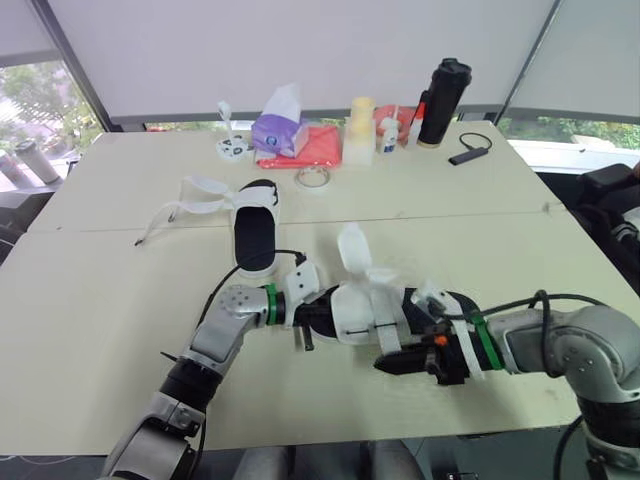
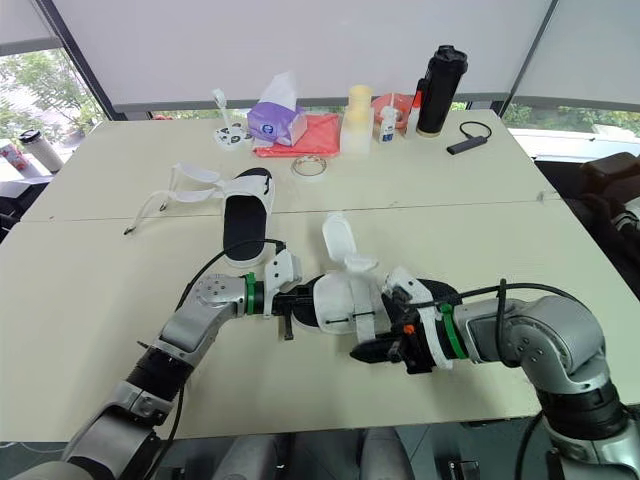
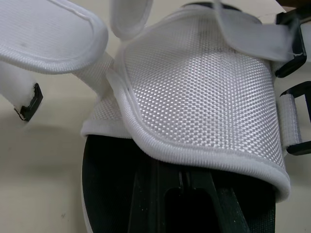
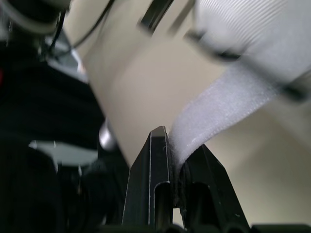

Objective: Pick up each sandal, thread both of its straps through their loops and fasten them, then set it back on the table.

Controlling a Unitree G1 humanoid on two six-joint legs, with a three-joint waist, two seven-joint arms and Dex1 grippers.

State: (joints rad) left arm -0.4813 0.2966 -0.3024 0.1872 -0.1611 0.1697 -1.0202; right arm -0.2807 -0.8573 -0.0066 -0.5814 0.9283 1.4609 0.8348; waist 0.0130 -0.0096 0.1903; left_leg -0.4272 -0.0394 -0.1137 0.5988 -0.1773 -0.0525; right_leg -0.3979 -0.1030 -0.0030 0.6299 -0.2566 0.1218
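Blinds-covered windows back a pale worktop [image 1: 120,330] made of two tables pushed together. Near the front edge, between the two arms, is one white-and-black sandal [image 1: 365,310], its white mesh upper facing up and one broad flap standing upright. The left pincer [image 1: 305,325] is shut and pushed into this sandal (the left wrist view shows it reaching over the black footbed, under the mesh upper). The right pincer [image 4: 172,141] is closed tight on a white strap [image 4: 218,111] at the sandal's other side. A second sandal [image 1: 255,235] lies flat farther back, well apart from both arms, its straps splayed loose towards the robot's left. Along the far edge stand a purple tissue box [image 1: 280,130], a red cloth [image 1: 315,150], a tape roll [image 1: 313,177] and a black bottle [image 1: 441,100].
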